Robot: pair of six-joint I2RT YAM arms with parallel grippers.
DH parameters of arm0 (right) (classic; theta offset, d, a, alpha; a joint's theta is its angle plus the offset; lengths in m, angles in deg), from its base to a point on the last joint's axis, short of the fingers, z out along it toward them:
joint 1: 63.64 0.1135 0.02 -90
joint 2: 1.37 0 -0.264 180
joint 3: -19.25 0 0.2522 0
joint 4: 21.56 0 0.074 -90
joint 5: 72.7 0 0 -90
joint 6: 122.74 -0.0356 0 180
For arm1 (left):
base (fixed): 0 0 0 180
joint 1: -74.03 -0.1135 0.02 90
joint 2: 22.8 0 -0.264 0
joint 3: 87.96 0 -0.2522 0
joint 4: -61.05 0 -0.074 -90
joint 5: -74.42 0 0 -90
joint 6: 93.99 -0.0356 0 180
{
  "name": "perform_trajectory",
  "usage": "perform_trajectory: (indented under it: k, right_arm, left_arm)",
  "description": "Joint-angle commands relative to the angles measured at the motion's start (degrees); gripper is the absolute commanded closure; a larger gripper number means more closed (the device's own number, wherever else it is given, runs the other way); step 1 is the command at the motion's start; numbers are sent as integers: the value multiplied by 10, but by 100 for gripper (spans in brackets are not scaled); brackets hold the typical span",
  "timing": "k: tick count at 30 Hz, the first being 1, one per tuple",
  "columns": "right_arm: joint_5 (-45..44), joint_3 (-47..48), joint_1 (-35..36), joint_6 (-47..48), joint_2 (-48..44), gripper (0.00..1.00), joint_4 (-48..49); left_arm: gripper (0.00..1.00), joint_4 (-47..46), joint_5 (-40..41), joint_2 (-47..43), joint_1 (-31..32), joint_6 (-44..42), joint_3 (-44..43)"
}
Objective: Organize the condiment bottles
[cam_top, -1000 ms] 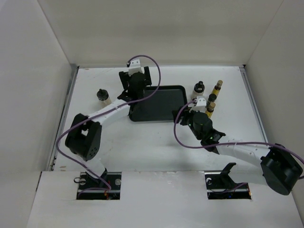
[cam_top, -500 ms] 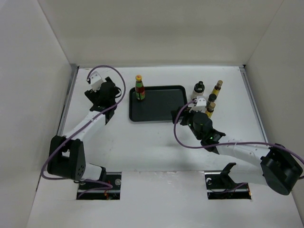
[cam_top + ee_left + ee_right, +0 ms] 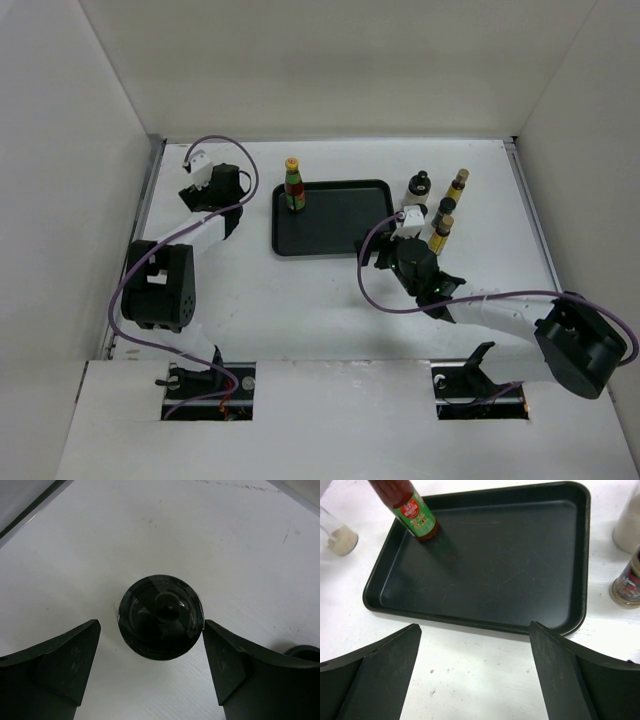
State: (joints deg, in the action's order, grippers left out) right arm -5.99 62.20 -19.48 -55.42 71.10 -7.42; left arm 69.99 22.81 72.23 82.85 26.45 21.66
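Observation:
A red-green labelled bottle with a yellow cap (image 3: pixel 293 187) stands upright in the back left corner of the black tray (image 3: pixel 340 225); the right wrist view shows it too (image 3: pixel 415 512). My left gripper (image 3: pixel 213 195) is open over a short clear bottle left of the tray. Its black cap (image 3: pixel 161 616) sits between the jaws (image 3: pixel 151 630), close to the right finger (image 3: pixel 235 665) and apart from the left. My right gripper (image 3: pixel 393 248) (image 3: pixel 475 630) is open and empty just off the tray's near right edge. The short clear bottle (image 3: pixel 337 532) holds pale powder.
Right of the tray stand a white bottle with a black cap (image 3: pixel 417 188), a slim yellow-filled bottle (image 3: pixel 457 185), a small dark-capped bottle (image 3: pixel 447 210) and another yellow one (image 3: pixel 442 231). White walls close the table on three sides. A purple cable loops over each arm.
My left gripper has left the red-green bottle standing in the tray and moved left over the short clear bottle. My right gripper has barely moved at the tray's near edge.

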Motion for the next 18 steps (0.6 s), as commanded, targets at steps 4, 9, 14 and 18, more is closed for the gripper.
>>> perform_trajectory:
  k: [4, 9, 14, 18]
  right_arm:
    - [4, 25, 9, 7, 3, 4, 31]
    - [3, 25, 9, 8, -3, 4, 30]
    - [3, 25, 9, 9, -2, 4, 30]
    - [3, 24, 11, 10, -7, 4, 32]
  left_arm:
    - [25, -19, -16, 18, -7, -7, -43]
    - [45, -25, -7, 14, -7, -8, -33]
    - [59, -39, 33, -51, 16, -10, 18]
    - [60, -57, 66, -137, 66, -6, 105]
